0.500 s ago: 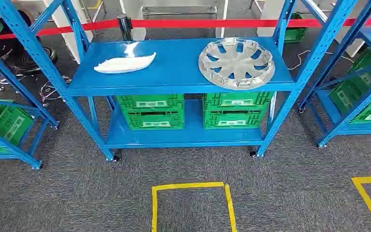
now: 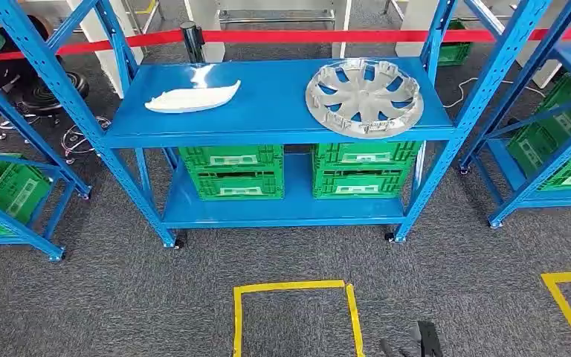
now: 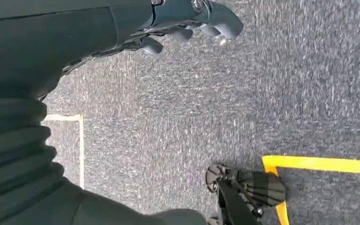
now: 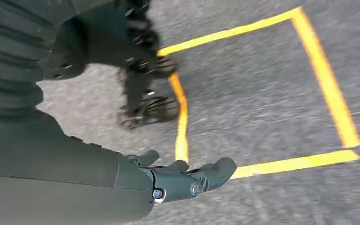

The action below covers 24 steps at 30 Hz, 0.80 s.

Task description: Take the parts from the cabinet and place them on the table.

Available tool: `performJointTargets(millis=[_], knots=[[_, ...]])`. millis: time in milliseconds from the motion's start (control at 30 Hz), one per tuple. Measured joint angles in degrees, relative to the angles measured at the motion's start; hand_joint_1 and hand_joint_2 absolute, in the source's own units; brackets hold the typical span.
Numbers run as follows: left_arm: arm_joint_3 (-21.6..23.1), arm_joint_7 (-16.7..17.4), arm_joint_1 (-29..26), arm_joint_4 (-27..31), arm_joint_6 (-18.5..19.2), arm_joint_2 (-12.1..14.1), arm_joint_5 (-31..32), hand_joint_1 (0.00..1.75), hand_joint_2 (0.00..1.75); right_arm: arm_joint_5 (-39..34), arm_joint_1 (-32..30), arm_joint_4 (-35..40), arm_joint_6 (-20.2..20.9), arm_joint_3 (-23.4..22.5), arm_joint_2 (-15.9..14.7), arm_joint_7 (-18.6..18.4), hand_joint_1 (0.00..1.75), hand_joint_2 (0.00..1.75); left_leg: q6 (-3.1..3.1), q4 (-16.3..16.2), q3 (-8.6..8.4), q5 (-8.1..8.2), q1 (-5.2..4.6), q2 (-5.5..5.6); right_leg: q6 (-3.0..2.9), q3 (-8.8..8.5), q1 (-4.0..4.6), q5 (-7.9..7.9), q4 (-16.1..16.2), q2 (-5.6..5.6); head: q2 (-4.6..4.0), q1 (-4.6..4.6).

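Observation:
On the top shelf of the blue cabinet [image 2: 275,111], a white curved part [image 2: 192,97] lies at the left and a silver wheel cover [image 2: 363,97] at the right. Both arms hang by my sides, well short of the cabinet. My left hand [image 3: 187,21] is over the grey carpet, fingers apart and holding nothing. My right hand [image 4: 183,178] is also empty, with its fingers stretched out above a yellow taped line [image 4: 281,164].
Green crates [image 2: 232,172] stand on the cabinet's lower shelf. More blue racks with green crates [image 2: 7,190] stand at both sides. A red barrier tape [image 2: 305,35] runs behind. A yellow taped square [image 2: 294,286] marks the carpet in front.
A dark part of my own body has come into the head view at the bottom edge, right of the yellow square. The cabinet and parts have not moved.

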<state>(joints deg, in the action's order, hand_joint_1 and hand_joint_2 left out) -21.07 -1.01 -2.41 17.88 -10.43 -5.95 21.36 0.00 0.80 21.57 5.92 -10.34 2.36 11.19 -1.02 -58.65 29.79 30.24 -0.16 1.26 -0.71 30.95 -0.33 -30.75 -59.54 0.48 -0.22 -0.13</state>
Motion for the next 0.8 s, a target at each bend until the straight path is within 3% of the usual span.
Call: performJointTargets(millis=[333, 567, 800], knots=[[-10.14, -0.44, 3.54, -2.97, -3.65, -3.19, 11.74, 0.00, 0.00, 1.97, 5.65, 4.35, 5.03, -3.01, 1.88, 9.53, 0.00, 0.00, -0.01, -0.02, -0.03, -0.04, 0.00, 0.00, 0.02, -0.03, 0.00, 0.07, 0.00, 0.01, 0.02, 0.00], [-14.77, -0.48, 4.66, -4.31, -4.26, -4.30, 16.28, 0.00, 0.00, 2.75, 8.21, 15.98, 10.03, -2.05, 3.13, 13.40, 0.00, 0.00, -0.03, -0.02, -0.05, -0.05, 0.00, 0.00, 0.02, -0.06, 0.00, 0.07, 0.00, 0.02, 0.00, 0.00], [-17.92, -0.81, 5.27, -5.18, -4.11, -4.61, 18.71, 0.00, 0.00, 2.80, 11.95, 29.25, 13.81, 2.34, 3.74, 15.45, 0.00, 0.00, -0.02, -0.03, -0.07, -0.08, 0.00, 0.01, 0.06, -0.08, 0.00, 0.11, 0.00, 0.02, 0.00, 0.00]])
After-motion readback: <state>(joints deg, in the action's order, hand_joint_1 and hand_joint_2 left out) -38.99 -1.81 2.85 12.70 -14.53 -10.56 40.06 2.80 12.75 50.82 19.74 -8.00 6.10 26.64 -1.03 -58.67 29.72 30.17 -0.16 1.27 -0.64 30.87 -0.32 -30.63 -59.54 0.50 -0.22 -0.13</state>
